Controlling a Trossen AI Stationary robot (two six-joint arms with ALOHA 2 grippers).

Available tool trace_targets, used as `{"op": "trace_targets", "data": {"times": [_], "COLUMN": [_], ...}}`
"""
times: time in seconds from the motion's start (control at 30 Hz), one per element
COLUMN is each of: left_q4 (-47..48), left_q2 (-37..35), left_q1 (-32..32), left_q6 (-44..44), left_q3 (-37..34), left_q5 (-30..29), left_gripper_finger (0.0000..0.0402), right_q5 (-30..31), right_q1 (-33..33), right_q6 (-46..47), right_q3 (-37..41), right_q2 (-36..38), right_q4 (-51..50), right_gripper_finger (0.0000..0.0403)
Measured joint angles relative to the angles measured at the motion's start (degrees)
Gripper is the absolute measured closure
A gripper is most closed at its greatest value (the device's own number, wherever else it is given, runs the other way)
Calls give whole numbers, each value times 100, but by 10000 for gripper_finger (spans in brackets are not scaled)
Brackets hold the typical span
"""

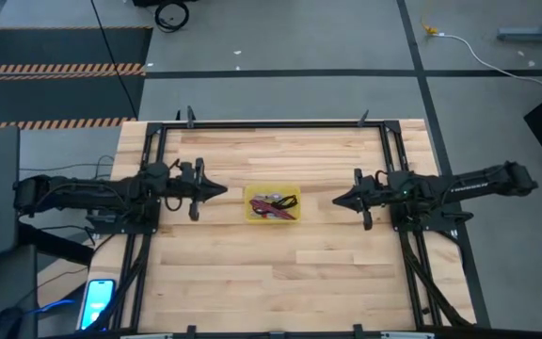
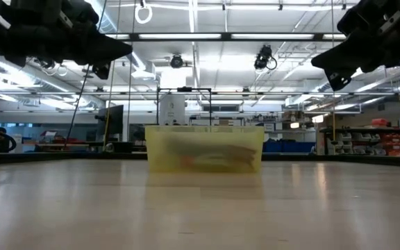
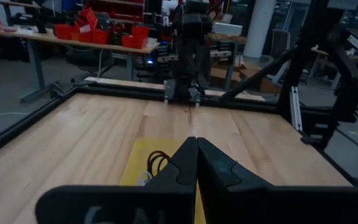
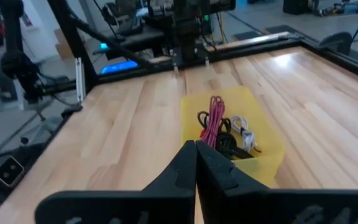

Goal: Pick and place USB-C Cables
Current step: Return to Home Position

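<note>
A small yellow tray (image 1: 272,217) sits at the table's middle and holds the USB-C cables: a magenta-red one (image 4: 214,121), a black one (image 4: 224,142) and a white one (image 4: 246,133) lie bundled inside; a pale grey one I cannot make out. In the low view the tray (image 2: 204,148) shows as a translucent yellow box. My left gripper (image 1: 222,190) hovers left of the tray, shut and empty. My right gripper (image 1: 337,200) hovers right of it, also shut and empty. Both point at the tray.
A black frame (image 1: 271,125) runs along the table's far edge and sides. Bare wood lies on the tray's near and far sides. A phone (image 1: 98,299) rests on the table's near left corner. On the floor beyond lie a white cord with a yellow plug (image 1: 433,31) and a black ring-shaped cord (image 1: 171,14).
</note>
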State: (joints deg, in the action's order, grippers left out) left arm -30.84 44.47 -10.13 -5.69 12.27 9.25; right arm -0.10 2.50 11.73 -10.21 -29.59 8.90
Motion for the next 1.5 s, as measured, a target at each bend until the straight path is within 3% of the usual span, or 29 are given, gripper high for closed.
{"op": "trace_targets", "data": {"times": [0.27,0.53,0.8,1.17,1.5], "left_q4": [-3,-1033,-720,702,1887], "left_q2": [-31,-618,-1112,-2209,-3288], "left_q1": [0,-6,-22,-26,-24], "left_q6": [-8,-417,-286,-422,-654], "left_q3": [-83,-1192,-1180,-1182,-1185], "left_q5": [141,29,40,154,-123], "left_gripper_finger": [393,393,393,393,393], "right_q5": [-24,-151,-367,-442,-98], "right_q1": [17,17,17,17,17], "right_q6": [15,0,-133,-56,70], "right_q3": [344,824,982,982,982], "right_q2": [632,1118,1356,1897,2559], "right_q4": [49,341,565,14,-697], "right_gripper_finger": [395,395,395,396,396]}}
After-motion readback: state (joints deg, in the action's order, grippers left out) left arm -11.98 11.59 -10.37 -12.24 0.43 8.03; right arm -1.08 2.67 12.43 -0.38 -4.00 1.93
